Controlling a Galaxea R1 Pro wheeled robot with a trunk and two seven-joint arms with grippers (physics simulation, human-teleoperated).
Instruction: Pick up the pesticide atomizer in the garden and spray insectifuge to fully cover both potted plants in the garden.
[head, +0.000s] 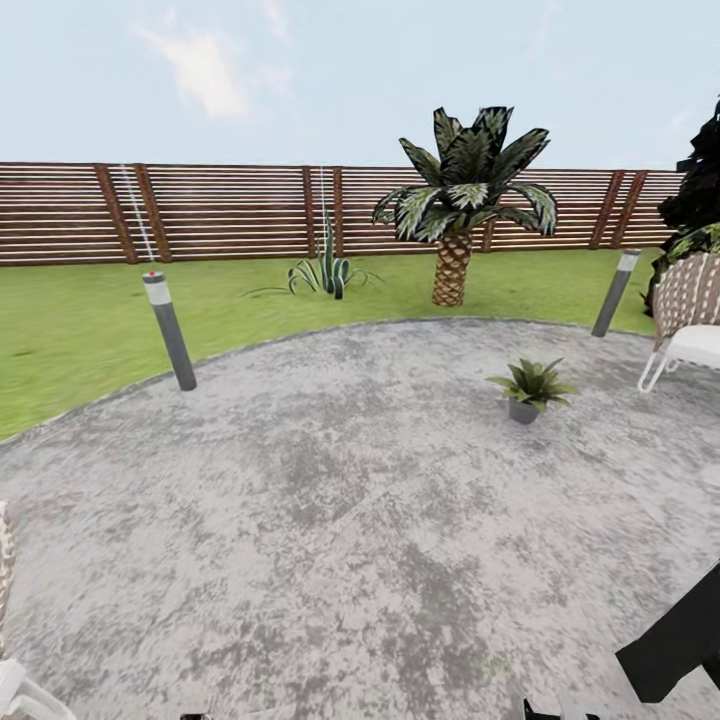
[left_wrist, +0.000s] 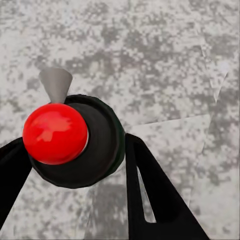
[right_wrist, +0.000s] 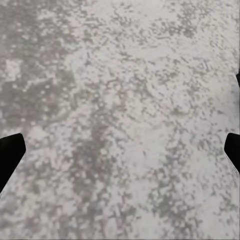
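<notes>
Mottled grey paving of the round patio (head: 330, 520) spreads under the robot and takes up most of the head view. In the left wrist view the pesticide atomizer (left_wrist: 75, 142) sits between the 2 black fingers (left_wrist: 150, 200) of the left gripper (left_wrist: 72, 165), which press against its dark round body on both sides, so the gripper is clamped on it. The red spot on the bottle's top faces the camera, and a small grey cone sticks out beyond it, with paving behind.

The right gripper (right_wrist: 120, 150) hangs over bare paving, its 2 black fingertips (right_wrist: 10, 155) wide apart at opposite edges of the right wrist view and nothing between them.

In the head view, 1 potted plant (head: 530, 388) stands on the patio ahead and to the right, well apart from the robot, with open paving all the way to it. A white chair (head: 690, 320) sits near the plant at the right edge. The patio's curved edge meets the lawn (head: 70, 320), where 2 grey bollard lights (head: 170, 330) stand just at the border. Beyond are a spiky plant (head: 325, 270), a palm tree (head: 460, 200) and the brown slatted fence (head: 220, 210). A black piece of the robot's right arm (head: 680, 640) shows at the lower right corner.
</notes>
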